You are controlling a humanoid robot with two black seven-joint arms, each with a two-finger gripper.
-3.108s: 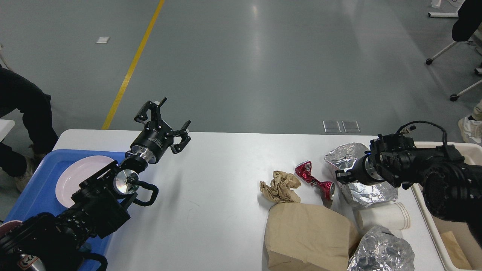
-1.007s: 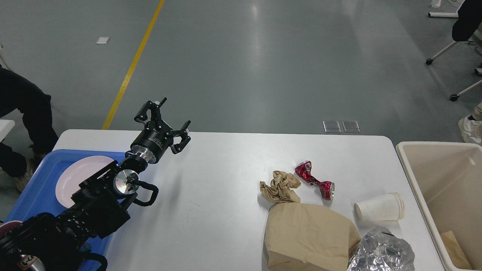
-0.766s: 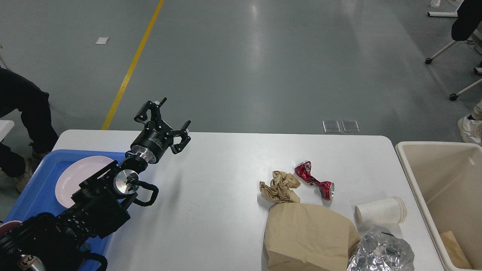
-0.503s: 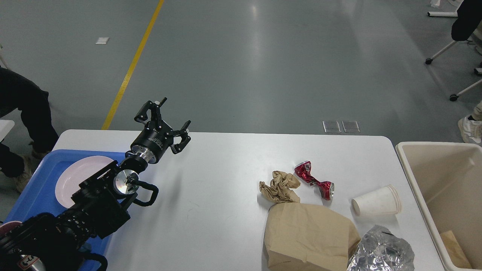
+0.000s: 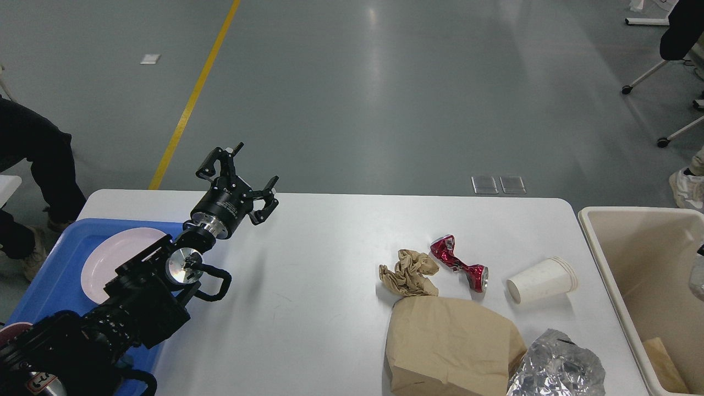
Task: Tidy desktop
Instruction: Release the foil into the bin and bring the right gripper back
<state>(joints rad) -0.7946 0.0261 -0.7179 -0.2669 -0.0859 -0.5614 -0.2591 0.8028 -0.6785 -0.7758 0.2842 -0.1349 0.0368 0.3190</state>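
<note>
Black and spread wide, the jaws of the left gripper hang above the far left part of the table, unmoved over the last seconds and holding nothing. The right gripper has left the view, and with it the large foil wad that lay by the crushed red can; a silver blur at the right edge above the beige bin may be that wad, though I cannot tell. The white paper cup has rolled a little and lies on its side. By my reckoning one piece is cleared, while crumpled brown paper, a paper bag and a foil ball remain. The white table fills the foreground, with a blue tray at its left edge and grey floor beyond.
</note>
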